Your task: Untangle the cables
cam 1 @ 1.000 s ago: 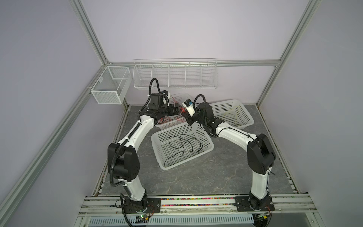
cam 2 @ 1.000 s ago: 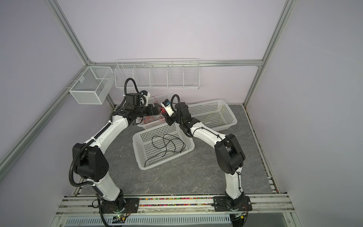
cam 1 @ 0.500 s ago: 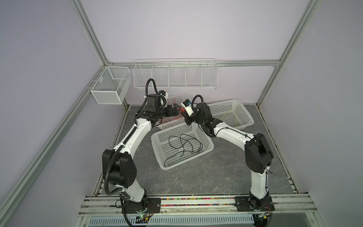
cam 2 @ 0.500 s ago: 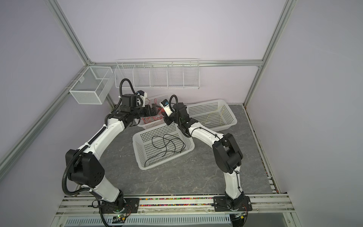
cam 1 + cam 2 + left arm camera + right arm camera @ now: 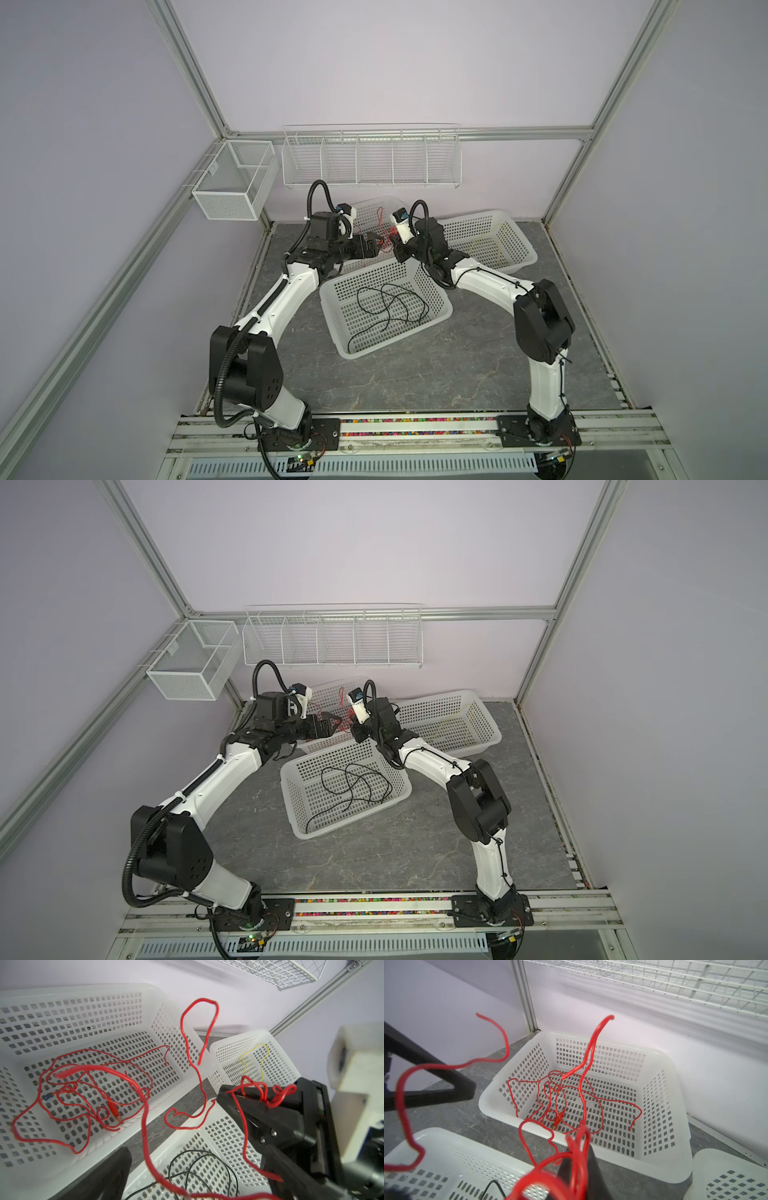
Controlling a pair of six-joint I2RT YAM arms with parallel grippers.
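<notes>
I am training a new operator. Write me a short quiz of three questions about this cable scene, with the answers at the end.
1. True or false: the black cable lies in the near basket, the one closest to the arm bases.
2. Which gripper is shut on a red cable? A) left B) right C) neither
3. What colour is the one cable in the far right basket?

Key: 1 true. 2 B: the right gripper clamps it. 3 yellow: the yellow cable lies there.
</notes>
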